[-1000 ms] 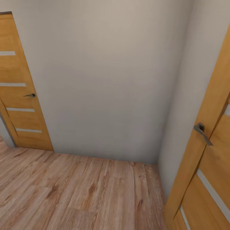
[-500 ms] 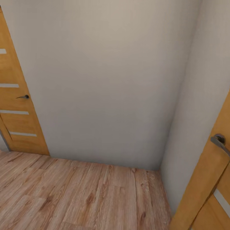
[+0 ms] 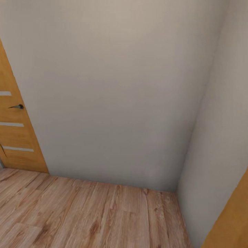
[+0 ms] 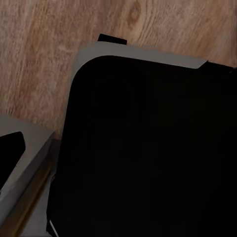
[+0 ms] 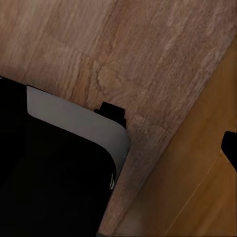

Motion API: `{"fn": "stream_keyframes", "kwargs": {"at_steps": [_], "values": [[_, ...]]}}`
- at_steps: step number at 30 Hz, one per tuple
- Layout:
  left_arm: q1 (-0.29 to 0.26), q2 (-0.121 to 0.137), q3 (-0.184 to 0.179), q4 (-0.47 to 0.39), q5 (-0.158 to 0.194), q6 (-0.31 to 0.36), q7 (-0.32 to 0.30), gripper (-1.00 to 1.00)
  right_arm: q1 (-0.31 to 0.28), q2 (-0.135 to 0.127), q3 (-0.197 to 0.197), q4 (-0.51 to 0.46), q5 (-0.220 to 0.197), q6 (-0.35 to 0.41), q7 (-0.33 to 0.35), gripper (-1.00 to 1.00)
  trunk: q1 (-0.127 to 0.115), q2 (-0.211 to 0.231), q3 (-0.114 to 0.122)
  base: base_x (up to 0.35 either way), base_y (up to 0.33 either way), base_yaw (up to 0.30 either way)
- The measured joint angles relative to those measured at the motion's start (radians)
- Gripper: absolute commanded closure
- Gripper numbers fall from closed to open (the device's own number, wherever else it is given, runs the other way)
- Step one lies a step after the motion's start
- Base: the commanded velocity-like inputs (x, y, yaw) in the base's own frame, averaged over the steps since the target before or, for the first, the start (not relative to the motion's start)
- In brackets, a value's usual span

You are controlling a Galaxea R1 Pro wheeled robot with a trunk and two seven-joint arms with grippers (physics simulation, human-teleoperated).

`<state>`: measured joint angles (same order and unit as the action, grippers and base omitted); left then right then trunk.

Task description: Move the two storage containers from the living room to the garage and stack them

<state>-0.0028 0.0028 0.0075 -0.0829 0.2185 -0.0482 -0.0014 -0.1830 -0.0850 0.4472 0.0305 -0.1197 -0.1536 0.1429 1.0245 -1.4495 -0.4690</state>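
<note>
Moving forward over the last second, the head camera has slid the left wooden door [image 3: 15, 131] toward the picture's left edge, and the right door [image 3: 230, 220] has shrunk to an orange sliver in the lower right corner, its handle gone from sight. Between them stand two plain off-white walls [image 3: 113, 93] meeting in a corner, above a light wood-plank floor [image 3: 89, 217]. That left door carries pale horizontal strips and a small dark lever handle [image 3: 17, 106]. No writing or labels can be read anywhere.

Each wrist camera looks down on the same plank floor past a dark, grey-edged robot body [image 4: 148, 148], and the right one catches an orange door panel [image 5: 197, 187] alongside. Whether either hand is spread or pressed together cannot be told. Neither storage container is visible here.
</note>
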Motion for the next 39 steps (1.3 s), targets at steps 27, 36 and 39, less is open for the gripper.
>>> {"fn": "stream_keyframes", "kwargs": {"at_steps": [27,36,39], "values": [[0.0,-0.001,0.0,0.0,-0.002,-0.002,0.001,-1.0,0.0,0.001,0.0,0.0,-0.003,-0.005,-0.001,-1.0,0.0,0.0,0.0,0.321,0.0,0.153],[0.0,-0.001,0.001,0.0,-0.001,-0.002,0.001,-1.0,0.0,0.001,-0.001,0.0,-0.003,-0.009,-0.001,-1.0,0.0,0.0,0.0,0.277,0.0,0.269],[0.0,-0.001,0.001,0.0,-0.001,-0.002,0.001,-1.0,0.0,0.001,-0.001,0.0,-0.003,-0.009,-0.001,-1.0,0.0,0.0,0.0,0.205,0.0,0.269]]}}
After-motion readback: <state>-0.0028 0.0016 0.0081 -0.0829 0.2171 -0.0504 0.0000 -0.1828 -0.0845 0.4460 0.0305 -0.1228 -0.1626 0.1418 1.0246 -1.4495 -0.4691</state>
